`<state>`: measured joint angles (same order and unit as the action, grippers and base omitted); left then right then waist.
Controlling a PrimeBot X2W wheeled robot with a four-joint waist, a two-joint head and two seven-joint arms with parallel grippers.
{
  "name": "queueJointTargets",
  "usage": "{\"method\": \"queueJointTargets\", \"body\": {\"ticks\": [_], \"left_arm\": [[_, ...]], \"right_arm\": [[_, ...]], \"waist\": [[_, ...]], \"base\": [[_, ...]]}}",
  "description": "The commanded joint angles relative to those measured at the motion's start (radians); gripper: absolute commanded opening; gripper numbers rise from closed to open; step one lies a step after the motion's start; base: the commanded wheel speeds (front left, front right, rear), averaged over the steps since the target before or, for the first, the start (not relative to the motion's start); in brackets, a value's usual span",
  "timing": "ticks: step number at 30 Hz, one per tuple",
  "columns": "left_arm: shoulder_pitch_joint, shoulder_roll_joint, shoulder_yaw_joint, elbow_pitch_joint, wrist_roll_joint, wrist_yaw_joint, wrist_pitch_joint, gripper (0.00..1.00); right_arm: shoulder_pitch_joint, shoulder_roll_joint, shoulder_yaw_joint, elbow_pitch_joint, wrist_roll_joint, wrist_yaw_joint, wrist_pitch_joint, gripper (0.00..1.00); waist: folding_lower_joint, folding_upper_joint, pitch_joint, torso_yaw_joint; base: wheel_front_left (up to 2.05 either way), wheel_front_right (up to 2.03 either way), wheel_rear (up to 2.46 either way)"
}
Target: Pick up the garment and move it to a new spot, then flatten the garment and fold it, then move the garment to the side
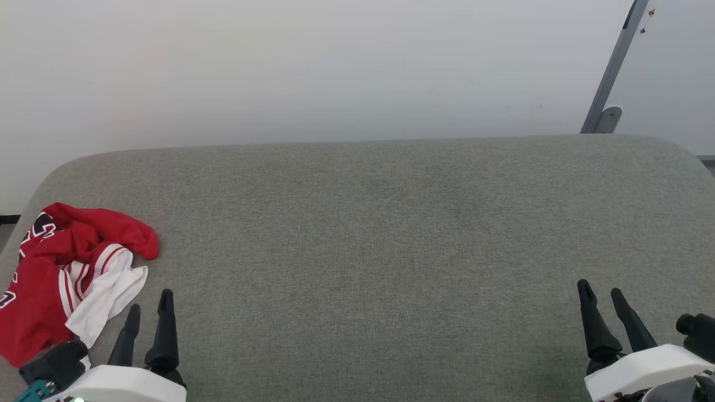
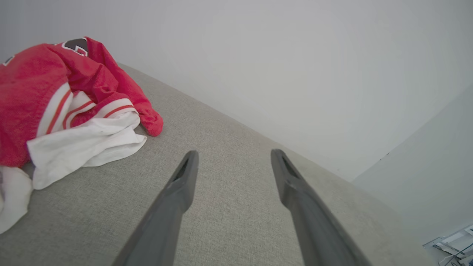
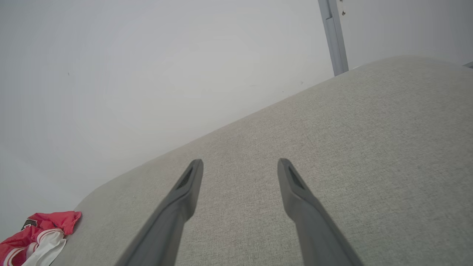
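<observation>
The garment (image 1: pixel 61 268) lies crumpled at the left edge of the grey cushioned surface (image 1: pixel 380 234), red cloth with a white sleeve and striped trim spilling toward me. It sits at the upper left in the left wrist view, garment (image 2: pixel 63 107), and small at the bottom left in the right wrist view, garment (image 3: pixel 35 236). My left gripper (image 1: pixel 149 301) stands open just right of the white sleeve, apart from it, nothing between its fingers. My right gripper (image 1: pixel 600 290) is open at the lower right, far from the shirt, over bare cushion.
A pale wall (image 1: pixel 335 67) rises behind the cushion's rounded back edge. A grey metal post (image 1: pixel 611 72) leans at the upper right. The cushion's left edge runs close beside the shirt.
</observation>
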<state>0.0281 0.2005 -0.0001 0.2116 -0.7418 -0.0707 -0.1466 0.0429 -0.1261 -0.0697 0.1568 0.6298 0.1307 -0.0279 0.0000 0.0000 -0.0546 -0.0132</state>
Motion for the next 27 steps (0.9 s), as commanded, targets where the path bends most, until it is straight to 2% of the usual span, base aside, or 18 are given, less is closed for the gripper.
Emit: {"method": "queueJointTargets", "body": {"ticks": [1,27], "left_arm": [[0.001,0.01,0.004,-0.007,0.02,-0.004,-0.008,1.0],[0.009,0.014,0.013,0.02,0.251,-0.034,-0.068,1.0]], "right_arm": [[-0.001,-0.005,0.0,-0.015,-0.023,0.0,-0.011,1.0],[0.026,-0.026,0.012,-0.048,-0.253,0.0,-0.039,1.0]], "waist": [[0.0,0.0,0.0,0.0],[0.0,0.0,-0.021,0.0]], "base": [[0.0,0.0,0.0],[0.0,0.0,0.0]]}}
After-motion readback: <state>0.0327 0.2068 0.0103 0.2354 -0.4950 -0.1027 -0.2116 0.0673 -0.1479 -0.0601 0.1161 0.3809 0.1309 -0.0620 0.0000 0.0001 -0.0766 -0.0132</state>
